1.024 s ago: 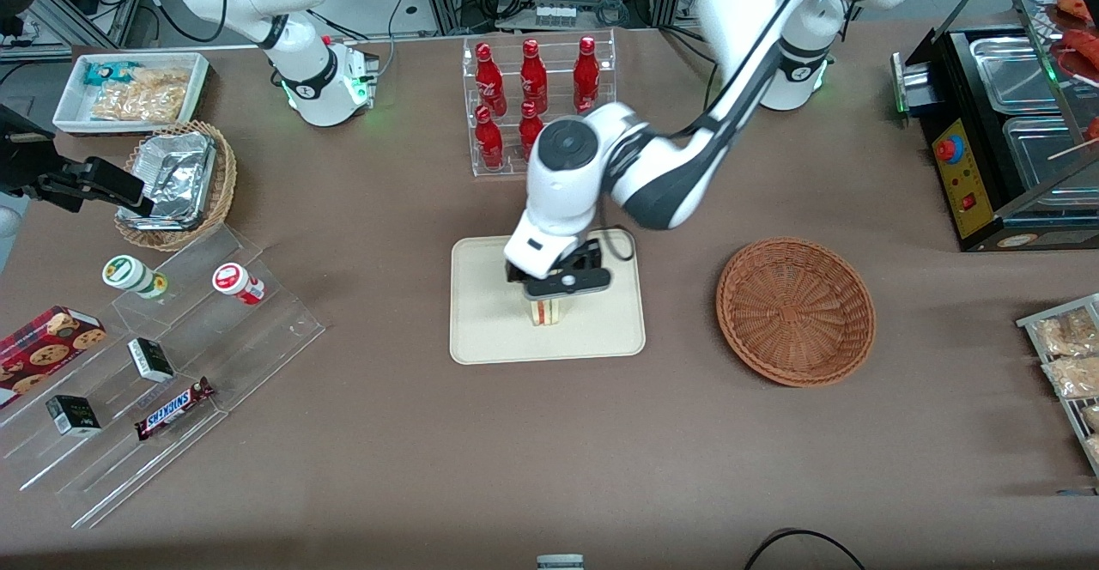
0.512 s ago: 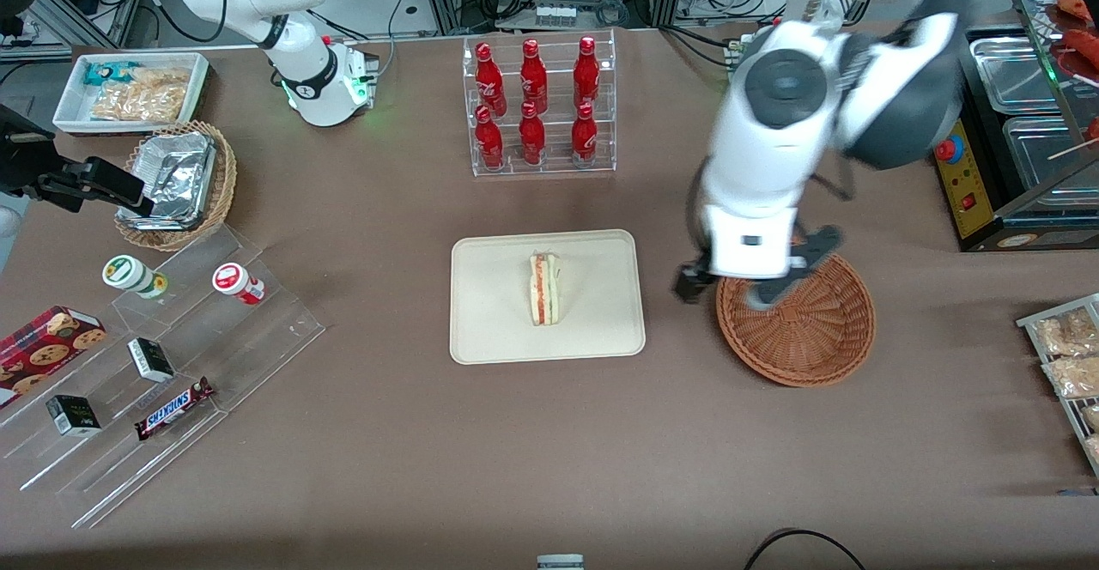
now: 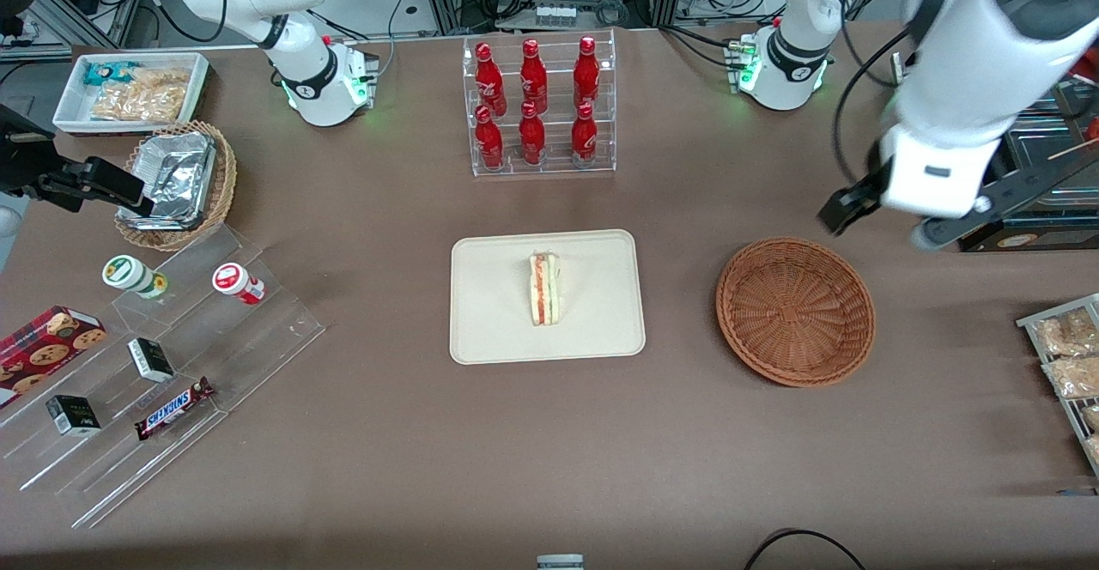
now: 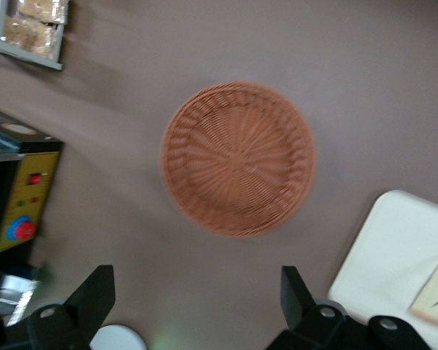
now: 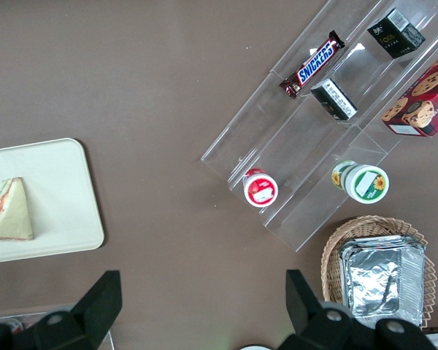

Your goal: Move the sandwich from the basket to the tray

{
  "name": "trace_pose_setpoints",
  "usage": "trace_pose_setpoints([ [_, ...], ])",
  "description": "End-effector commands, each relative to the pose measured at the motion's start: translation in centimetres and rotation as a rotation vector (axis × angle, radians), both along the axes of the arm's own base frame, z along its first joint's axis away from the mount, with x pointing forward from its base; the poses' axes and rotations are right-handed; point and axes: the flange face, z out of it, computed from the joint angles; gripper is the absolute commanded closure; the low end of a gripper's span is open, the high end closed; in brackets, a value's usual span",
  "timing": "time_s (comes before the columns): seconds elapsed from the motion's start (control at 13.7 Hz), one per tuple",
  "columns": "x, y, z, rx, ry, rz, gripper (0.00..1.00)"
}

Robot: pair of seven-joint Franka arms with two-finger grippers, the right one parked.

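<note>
The sandwich (image 3: 544, 288), a pale bread wedge with a red-orange filling line, stands on the cream-beige tray (image 3: 489, 330) in the middle of the table. It also shows in the left wrist view (image 4: 433, 297) and the right wrist view (image 5: 9, 211). The reddish-brown wicker basket (image 3: 795, 310) holds nothing and sits beside the tray toward the working arm's end; it also shows in the left wrist view (image 4: 238, 157). My left gripper (image 3: 880, 220) is open and holds nothing, raised high above the table, farther from the front camera than the basket.
A clear rack of red bottles (image 3: 537, 104) stands farther back than the tray. A black food warmer (image 3: 996, 141) lies by my gripper. Snack packets (image 3: 1065, 355) lie at the working arm's end. An acrylic step shelf (image 3: 154, 364) and a tan basket with foil containers (image 3: 176, 179) lie toward the parked arm's end.
My gripper let go of the sandwich on the tray, rose, and swung over the basket to a high spot near the food warmer. The sandwich stays upright on the tray.
</note>
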Motion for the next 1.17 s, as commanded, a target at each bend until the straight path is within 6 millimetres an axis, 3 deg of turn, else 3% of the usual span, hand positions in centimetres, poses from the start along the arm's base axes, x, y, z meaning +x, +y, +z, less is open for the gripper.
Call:
trace_pose_setpoints([
  [0.0, -3.4, 2.3, 1.9, -0.037, 0.062, -0.101, 0.00],
  [0.22, -6.2, 3.2, 2.7, -0.047, 0.105, -0.208, 0.00],
  [0.37, -6.5, 5.6, 3.0, -0.084, 0.104, -0.212, 0.00],
  [0.44, -6.3, 5.9, 3.2, -0.117, 0.104, -0.237, 0.00],
  [0.88, -0.8, 6.3, 4.3, -0.155, 0.060, -0.275, 0.00],
  [0.95, 0.3, 7.3, 4.4, -0.161, 0.054, -0.284, 0.00],
  [1.1, 0.9, 7.4, 4.8, -0.164, 0.047, -0.293, 0.00],
])
